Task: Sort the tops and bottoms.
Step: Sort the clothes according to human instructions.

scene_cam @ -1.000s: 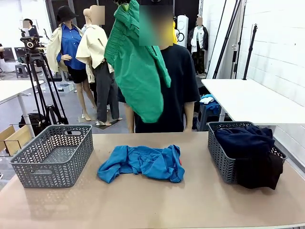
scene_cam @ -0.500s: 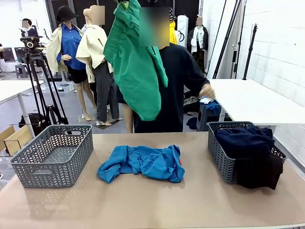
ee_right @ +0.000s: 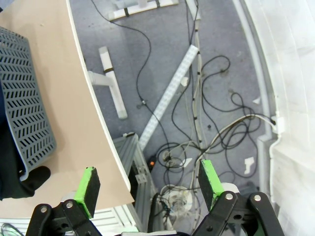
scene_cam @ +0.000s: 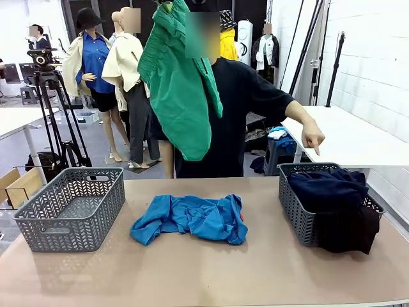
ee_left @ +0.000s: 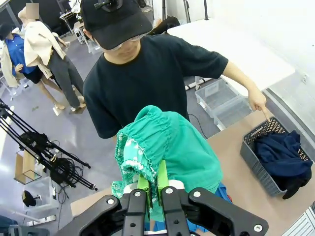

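Note:
Green shorts (scene_cam: 182, 83) hang high above the table's far side, in front of the person. In the left wrist view my left gripper (ee_left: 152, 186) is shut on the gathered waistband of the green shorts (ee_left: 172, 152). A blue top (scene_cam: 192, 217) lies crumpled in the middle of the table. The right basket (scene_cam: 291, 198) holds a dark navy garment (scene_cam: 323, 185), and a black one (scene_cam: 345, 230) spills over its front. The person's hand (scene_cam: 313, 137) points down at that basket. My right gripper (ee_right: 150, 184) is open over the floor beyond the table's edge (ee_right: 98, 123).
An empty grey basket (scene_cam: 70, 208) stands at the table's left. The right wrist view shows a corner of the right basket (ee_right: 24, 113) and cables on the floor (ee_right: 216, 113). A tripod (scene_cam: 54, 109) stands behind the table at the left.
The person has raised an arm out to the right and now points down at the right basket. The hanging green shorts have swayed slightly left.

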Available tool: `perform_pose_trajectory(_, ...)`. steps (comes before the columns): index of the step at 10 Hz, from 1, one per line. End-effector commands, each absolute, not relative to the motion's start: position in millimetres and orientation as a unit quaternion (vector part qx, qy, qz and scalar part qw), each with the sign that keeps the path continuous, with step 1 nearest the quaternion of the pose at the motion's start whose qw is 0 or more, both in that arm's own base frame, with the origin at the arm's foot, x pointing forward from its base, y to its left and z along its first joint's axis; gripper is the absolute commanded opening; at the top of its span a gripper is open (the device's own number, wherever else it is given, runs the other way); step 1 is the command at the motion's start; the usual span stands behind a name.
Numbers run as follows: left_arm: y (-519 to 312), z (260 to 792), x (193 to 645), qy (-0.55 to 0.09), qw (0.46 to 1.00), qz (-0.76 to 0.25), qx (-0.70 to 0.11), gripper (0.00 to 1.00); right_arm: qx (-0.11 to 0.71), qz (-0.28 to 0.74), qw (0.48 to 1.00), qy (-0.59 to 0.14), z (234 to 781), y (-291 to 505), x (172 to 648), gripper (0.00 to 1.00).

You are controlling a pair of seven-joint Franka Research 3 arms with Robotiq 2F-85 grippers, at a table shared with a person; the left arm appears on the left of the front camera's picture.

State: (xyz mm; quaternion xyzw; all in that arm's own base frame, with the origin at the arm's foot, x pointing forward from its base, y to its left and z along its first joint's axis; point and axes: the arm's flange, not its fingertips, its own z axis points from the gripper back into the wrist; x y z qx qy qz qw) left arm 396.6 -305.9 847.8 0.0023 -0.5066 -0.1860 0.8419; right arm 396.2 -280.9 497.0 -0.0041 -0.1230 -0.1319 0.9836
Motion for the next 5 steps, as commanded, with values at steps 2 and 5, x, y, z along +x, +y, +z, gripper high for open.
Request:
perform_pose_trajectory(2,-302.6,850.2,394.1,-0.513,0.839,-0.183,-0.004,0.00,-0.004,-0.130,0.984,-0.122,496.7,-281.0,397.3,1.00)
perform_pose_trajectory(5,-302.6,850.2,394.1,-0.513,0.839,-0.183,-0.004,0.00,-0.004,-0.130,0.984,-0.122,496.7,-281.0,397.3,1.00)
